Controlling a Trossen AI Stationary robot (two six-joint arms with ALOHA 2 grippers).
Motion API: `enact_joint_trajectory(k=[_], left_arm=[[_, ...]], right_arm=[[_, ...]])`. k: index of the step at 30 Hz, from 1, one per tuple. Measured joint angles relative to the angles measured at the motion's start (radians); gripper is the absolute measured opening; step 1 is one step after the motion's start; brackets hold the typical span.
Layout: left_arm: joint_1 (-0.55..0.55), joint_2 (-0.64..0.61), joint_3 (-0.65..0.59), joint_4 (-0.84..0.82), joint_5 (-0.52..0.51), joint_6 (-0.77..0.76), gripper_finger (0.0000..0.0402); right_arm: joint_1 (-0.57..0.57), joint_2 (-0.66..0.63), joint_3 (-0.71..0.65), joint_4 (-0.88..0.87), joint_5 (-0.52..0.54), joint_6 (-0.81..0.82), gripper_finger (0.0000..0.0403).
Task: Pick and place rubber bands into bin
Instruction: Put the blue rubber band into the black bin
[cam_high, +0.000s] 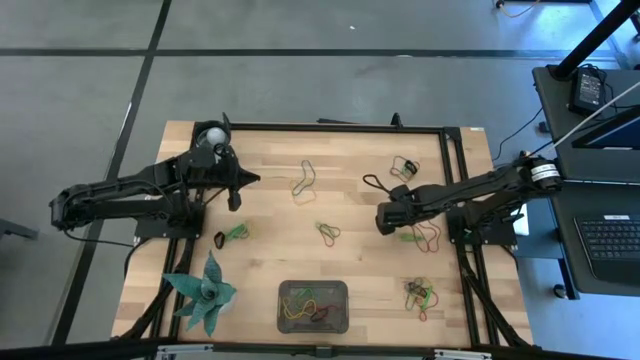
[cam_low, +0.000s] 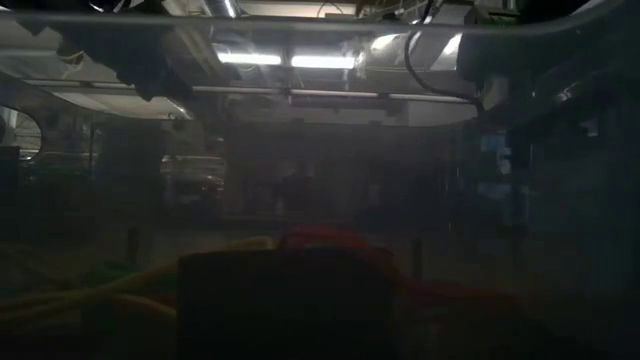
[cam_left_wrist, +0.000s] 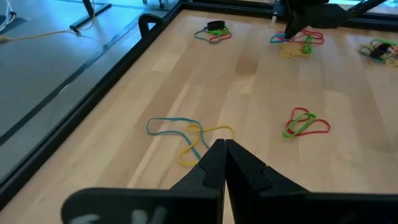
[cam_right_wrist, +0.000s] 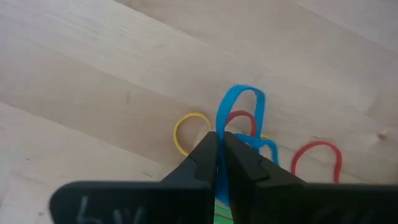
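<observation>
Small coloured rubber bands lie scattered on the wooden table (cam_high: 270, 215): a blue and yellow pair (cam_high: 303, 180), a tangle at the near right (cam_high: 420, 293) and others. The bin (cam_high: 313, 306), a dark grey tray, sits at the near edge and holds several bands. At the table's right, my right gripper (cam_high: 384, 222) points down over a cluster of bands (cam_high: 424, 237) and is shut on a blue one (cam_right_wrist: 240, 102). My left gripper (cam_high: 250, 180) hangs shut above the far left of the table, holding nothing; the blue and yellow bands (cam_left_wrist: 186, 134) lie just beyond its tips. My right gripper pinches the blue rubber band between its two fingers (cam_right_wrist: 205, 155), coming from above and pointing down. The band's loop (cam_right_wrist: 249, 93) sticks out past the fingertips, and a strand of it (cam_right_wrist: 220, 183) runs back between them. Red and yellow bands (cam_right_wrist: 189, 124) lie on the wood around it.
A white ball sits at the far left corner and a teal spiky plant figure (cam_high: 205, 295) at the near left. A black frame (cam_high: 455, 180) edges the table. A few bands lie between the bin and the two grippers.
</observation>
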Motion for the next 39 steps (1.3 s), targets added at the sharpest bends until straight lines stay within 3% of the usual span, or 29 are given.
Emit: enact_joint_trajectory(k=[17, 33, 39], left_arm=[[0.0, 0.0, 0.0, 0.0, 0.0, 0.01, 0.0003], [0.0, 0.0, 0.0, 0.0, 0.0, 0.01, 0.0003], [0.0, 0.0, 0.0, 0.0, 0.0, 0.01, 0.0003]], right_arm=[[0.0, 0.018, 0.0, 0.034, 0.0, 0.004, 0.007], [0.0, 0.018, 0.0, 0.051, 0.0, 0.0, 0.0009], [0.0, 0.017, 0.001, 0.049, -0.001, -0.025, 0.0007]])
